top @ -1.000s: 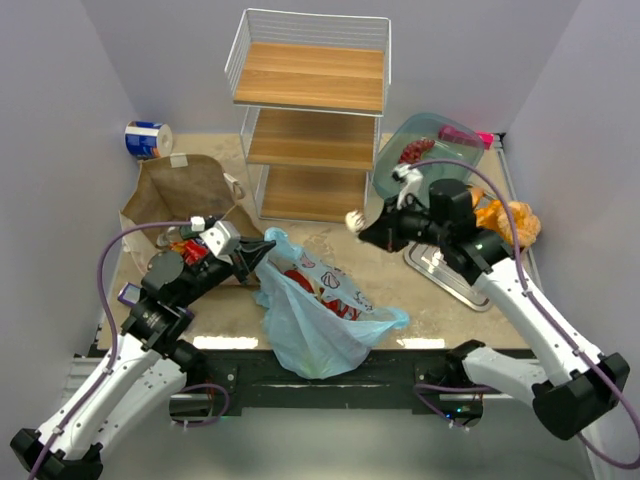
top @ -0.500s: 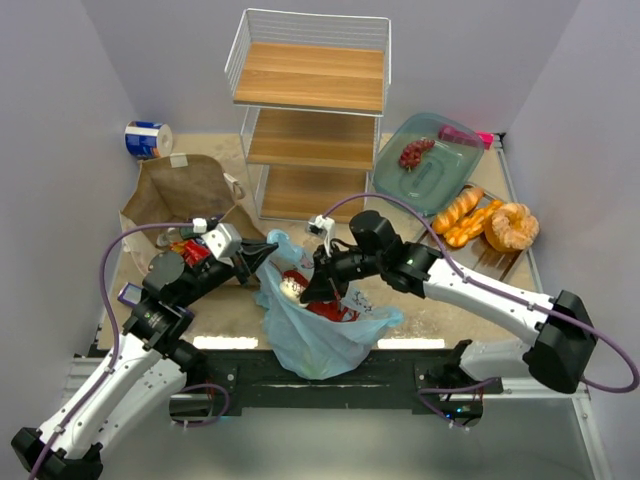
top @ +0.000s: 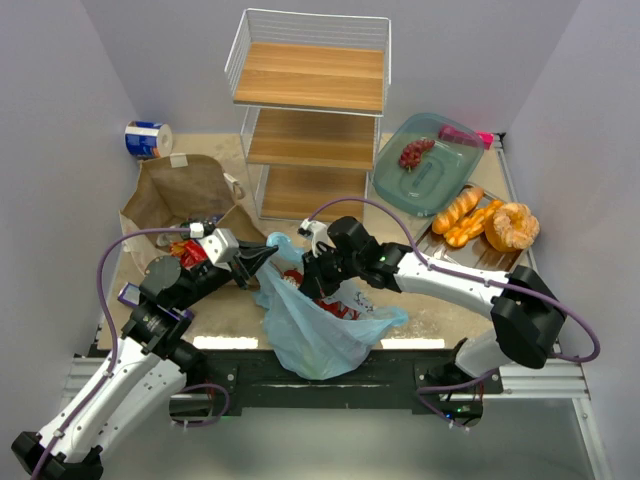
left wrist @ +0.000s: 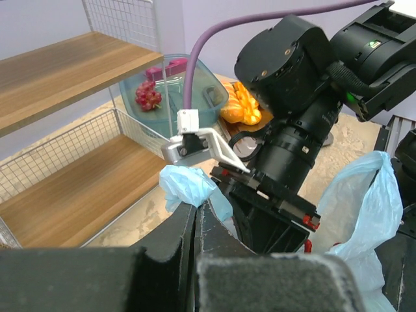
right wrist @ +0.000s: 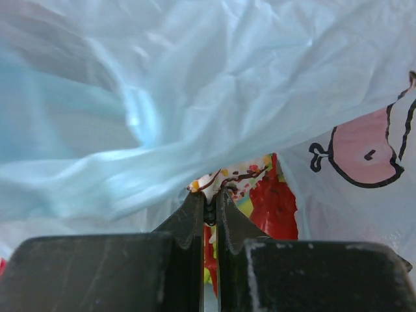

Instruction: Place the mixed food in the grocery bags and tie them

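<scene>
The left gripper is clamped on a bunched fold of the light-blue plastic bag, at its rim near the wire shelf rack. The right gripper sits inside the bag's mouth with its jaws pressed together (whether they nip anything, I cannot tell), tips just before a red printed packet. The breads lie at the right beside the teal dish. The brown paper bag lies at the left.
</scene>
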`<state>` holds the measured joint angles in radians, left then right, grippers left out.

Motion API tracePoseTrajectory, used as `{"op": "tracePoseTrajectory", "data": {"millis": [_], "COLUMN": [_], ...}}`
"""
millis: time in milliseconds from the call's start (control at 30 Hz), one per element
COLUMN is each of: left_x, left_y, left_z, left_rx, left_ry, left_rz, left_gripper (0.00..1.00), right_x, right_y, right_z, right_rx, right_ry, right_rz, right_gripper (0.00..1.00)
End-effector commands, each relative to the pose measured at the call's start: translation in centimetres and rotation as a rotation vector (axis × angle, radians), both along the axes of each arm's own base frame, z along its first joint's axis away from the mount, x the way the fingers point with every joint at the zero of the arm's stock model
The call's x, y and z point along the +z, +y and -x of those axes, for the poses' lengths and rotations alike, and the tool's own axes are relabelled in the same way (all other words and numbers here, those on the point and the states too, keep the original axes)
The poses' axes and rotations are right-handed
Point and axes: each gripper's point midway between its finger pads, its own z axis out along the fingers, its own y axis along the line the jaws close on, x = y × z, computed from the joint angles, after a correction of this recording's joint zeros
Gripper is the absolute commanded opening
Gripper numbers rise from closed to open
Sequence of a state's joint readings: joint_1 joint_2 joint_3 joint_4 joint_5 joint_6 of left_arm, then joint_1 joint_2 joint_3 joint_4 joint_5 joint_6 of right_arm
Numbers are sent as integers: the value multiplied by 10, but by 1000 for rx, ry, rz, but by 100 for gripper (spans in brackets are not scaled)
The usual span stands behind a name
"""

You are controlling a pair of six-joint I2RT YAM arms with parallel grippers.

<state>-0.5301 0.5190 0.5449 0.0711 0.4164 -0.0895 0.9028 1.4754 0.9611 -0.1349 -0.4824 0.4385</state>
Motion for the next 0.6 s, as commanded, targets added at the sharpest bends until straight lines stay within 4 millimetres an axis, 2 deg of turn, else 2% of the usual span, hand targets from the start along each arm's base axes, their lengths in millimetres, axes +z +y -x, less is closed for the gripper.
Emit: {"op": "tracePoseTrajectory", "data": {"millis": [0, 67, 100, 133, 200, 267, 300, 367, 400, 467, 500, 533, 567], "left_x": [13, 11, 10, 9, 9, 9, 9, 9, 9, 9, 9, 9, 9], "left_y": [3, 4, 4, 3, 3, 3, 3, 5, 5, 8, 8, 10, 10], "left_z": [-1, -3, -4, -4, -4, -4, -4, -5, -6, -8, -9, -10, -11], "left_rx": [15, 24, 25, 25, 24, 24, 25, 35, 42, 60, 66, 77, 82], "left_ry": [-59, -50, -46, -42, -44, -44, -41, -42, -40, -35, -32, -30, -30], "left_rz": [27, 21, 21, 18, 17, 17, 18, 18, 18, 17, 18, 16, 16], "left_gripper": [0, 0, 0, 0, 0, 0, 0, 0, 0, 0, 0, 0, 0], "right_x": [6, 7, 13, 17, 26, 38, 36, 55, 55, 83, 89, 108, 118], "right_y": [5, 0, -3, -5, -8, -15, -23, -34, -46, -70, -87, -113, -130], "right_z": [-3, -4, -4, -3, -3, -4, -2, -13, -12, -29, -34, -50, -60], "right_rx": [-49, -65, -77, -75, -69, -77, -86, -142, -157, -255, -307, -409, -474], "right_ry": [-36, -47, -63, -69, -88, -118, -114, -178, -176, -262, -278, -322, -340], "right_rz": [21, 30, 29, 26, 22, 40, 79, 92, 139, 153, 177, 161, 150], "right_gripper": [14, 33, 57, 67, 79, 81, 82, 79, 77, 75, 75, 75, 76]}}
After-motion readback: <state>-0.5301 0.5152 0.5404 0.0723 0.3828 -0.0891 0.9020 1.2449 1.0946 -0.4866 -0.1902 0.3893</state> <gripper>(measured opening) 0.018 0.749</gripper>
